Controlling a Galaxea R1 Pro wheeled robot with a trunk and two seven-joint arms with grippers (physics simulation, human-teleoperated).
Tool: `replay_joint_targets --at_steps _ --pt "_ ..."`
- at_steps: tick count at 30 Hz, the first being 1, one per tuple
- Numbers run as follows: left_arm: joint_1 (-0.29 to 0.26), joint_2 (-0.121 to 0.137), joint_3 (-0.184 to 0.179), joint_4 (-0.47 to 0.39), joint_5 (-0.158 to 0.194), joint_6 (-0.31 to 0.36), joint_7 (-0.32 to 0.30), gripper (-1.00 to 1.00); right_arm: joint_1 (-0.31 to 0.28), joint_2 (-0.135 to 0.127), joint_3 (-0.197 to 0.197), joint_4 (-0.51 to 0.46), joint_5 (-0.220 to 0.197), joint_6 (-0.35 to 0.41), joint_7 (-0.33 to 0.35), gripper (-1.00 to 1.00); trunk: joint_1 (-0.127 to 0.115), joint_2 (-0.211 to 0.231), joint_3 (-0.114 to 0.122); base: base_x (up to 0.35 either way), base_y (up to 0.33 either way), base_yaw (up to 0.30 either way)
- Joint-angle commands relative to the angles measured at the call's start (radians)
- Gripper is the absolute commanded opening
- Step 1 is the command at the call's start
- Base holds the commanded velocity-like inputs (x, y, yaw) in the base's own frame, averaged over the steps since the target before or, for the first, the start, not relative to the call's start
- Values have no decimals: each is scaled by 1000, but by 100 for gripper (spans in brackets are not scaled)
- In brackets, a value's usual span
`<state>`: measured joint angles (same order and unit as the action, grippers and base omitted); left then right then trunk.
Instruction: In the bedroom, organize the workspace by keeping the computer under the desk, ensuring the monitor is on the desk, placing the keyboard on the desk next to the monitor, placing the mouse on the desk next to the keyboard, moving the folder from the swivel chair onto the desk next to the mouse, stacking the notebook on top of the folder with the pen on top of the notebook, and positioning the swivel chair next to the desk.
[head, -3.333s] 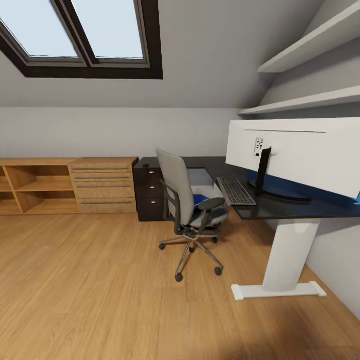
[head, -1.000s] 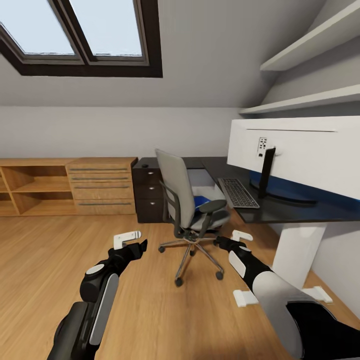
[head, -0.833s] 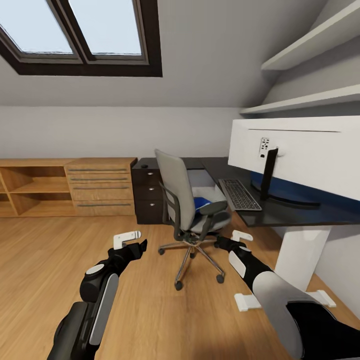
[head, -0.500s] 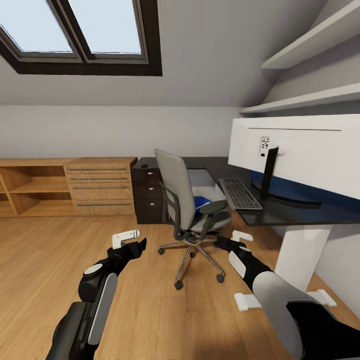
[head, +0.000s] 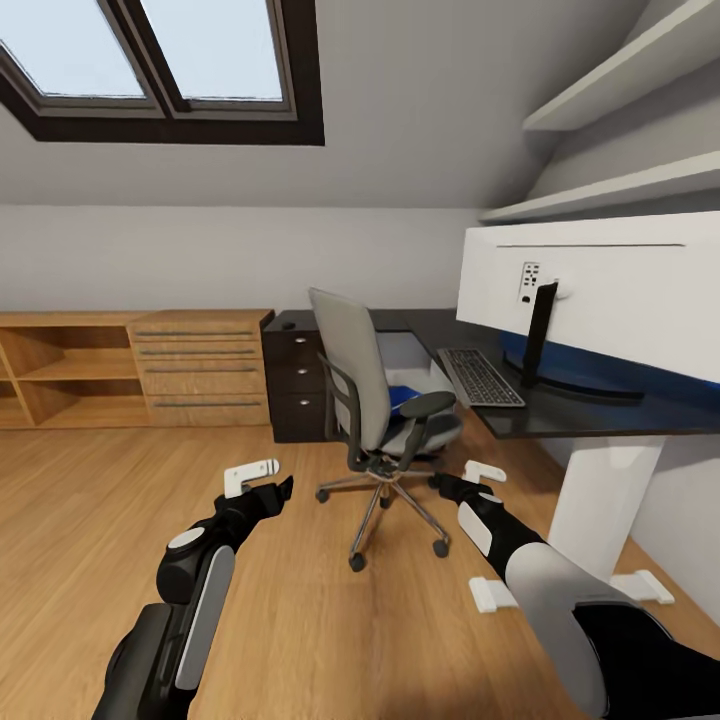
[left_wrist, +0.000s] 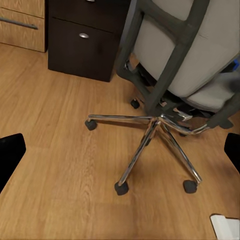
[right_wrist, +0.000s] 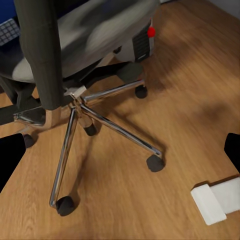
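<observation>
Both grippers, left (head: 262, 479) and right (head: 470, 478), hover spread and empty above the floor. Folder (head: 404, 401) lies flat on the chair (head: 375, 400) seat, at 12 o'clock ahead, behind the armrest; the right gripper appears nearer.
</observation>
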<state>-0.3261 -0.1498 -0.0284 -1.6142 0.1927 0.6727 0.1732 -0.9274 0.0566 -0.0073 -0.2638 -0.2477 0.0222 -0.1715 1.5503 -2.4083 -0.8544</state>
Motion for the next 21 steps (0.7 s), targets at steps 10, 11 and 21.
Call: replay_joint_targets --at_steps 10,11,21 --pt "-1 0 -1 -1 10 4 10 100 0 -10 0 -1 -4 -10 -3 100 27 -50 -23 0 0 0" --pt "-1 -1 -2 -1 10 4 10 100 -1 -11 0 -1 -4 -10 -3 100 27 -50 -23 0 0 0" --pt "-1 1 -2 5 10 4 11 100 0 -12 0 1 -4 -19 -4 100 27 -50 -23 0 0 0"
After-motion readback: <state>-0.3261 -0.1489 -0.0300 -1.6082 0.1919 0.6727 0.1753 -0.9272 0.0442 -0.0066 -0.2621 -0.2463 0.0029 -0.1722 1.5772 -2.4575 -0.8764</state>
